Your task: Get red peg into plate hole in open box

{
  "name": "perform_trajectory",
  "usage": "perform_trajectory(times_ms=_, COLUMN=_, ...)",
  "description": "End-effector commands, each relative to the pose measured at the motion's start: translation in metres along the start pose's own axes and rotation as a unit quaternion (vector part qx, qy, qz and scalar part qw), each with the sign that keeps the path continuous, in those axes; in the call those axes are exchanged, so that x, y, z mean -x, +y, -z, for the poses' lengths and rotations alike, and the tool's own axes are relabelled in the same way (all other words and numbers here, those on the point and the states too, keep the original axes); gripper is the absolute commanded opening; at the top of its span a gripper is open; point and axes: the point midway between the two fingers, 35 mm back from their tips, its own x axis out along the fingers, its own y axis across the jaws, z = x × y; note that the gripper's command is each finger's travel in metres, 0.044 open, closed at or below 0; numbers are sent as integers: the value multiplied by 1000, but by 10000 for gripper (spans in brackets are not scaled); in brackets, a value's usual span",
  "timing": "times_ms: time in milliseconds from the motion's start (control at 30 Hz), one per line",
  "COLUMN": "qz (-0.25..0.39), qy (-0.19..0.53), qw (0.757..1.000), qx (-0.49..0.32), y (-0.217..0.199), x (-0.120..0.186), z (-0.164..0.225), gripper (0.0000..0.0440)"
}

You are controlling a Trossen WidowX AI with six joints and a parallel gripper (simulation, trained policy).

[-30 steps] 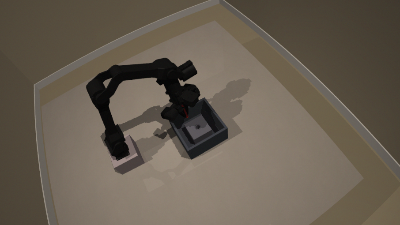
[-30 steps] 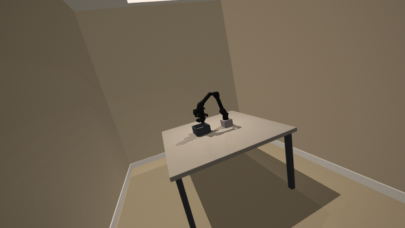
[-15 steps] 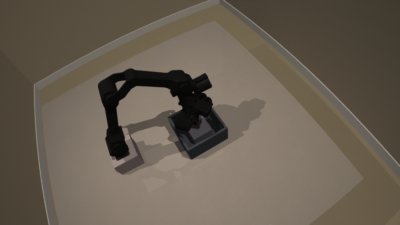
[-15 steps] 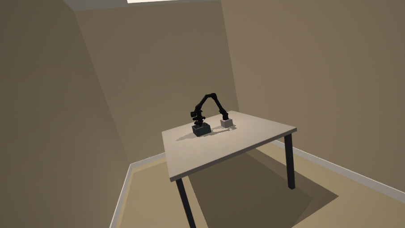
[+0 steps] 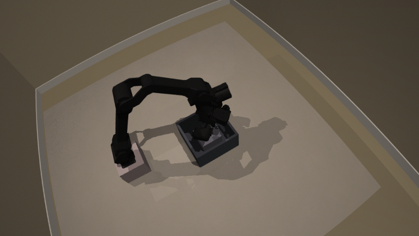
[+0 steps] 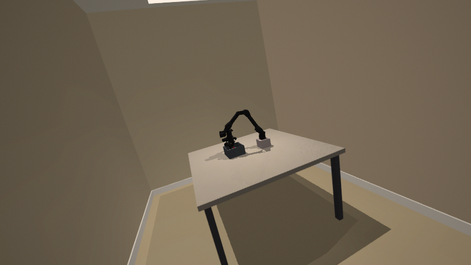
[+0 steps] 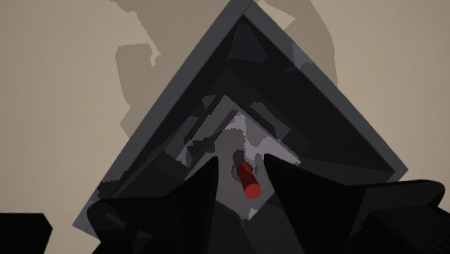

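Black, hard-edged fingers of the parallel-jaw gripper (image 5: 208,125) (image 6: 229,144) (image 7: 242,159) stand partly open, a gap either side of the slim red cylindrical peg (image 6: 233,147) (image 7: 249,182). The peg's lower end is at the hole in the pale grey square plate (image 5: 212,139) (image 7: 231,192), its upper part protruding; its depth I can't tell. Around them rise the walls of the open dark blue-grey box (image 5: 219,152) (image 6: 234,152) (image 7: 327,87), on the pale table (image 5: 263,193) (image 6: 263,171) (image 7: 50,100).

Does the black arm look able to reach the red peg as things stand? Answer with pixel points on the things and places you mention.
Probably yes: the arm's claw (image 7: 240,159) is open over the box (image 7: 185,82), with the red peg (image 7: 247,181) between its fingers, and nothing visible blocks them.
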Motion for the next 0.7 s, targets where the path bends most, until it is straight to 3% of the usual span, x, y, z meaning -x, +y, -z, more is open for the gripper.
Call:
perform_trajectory(times_ms=0, qz=-5, qy=13, qw=1000, qx=2, y=5, x=-1, z=-6, gripper=271)
perform_trajectory(times_ms=233, qz=-31, qy=28, qw=999, qx=-4, y=22, x=6, z=-26, gripper=440)
perform_trajectory(times_ms=667, qz=-104, qy=12, qw=995, qx=0, y=63, x=28, z=-57, gripper=440)
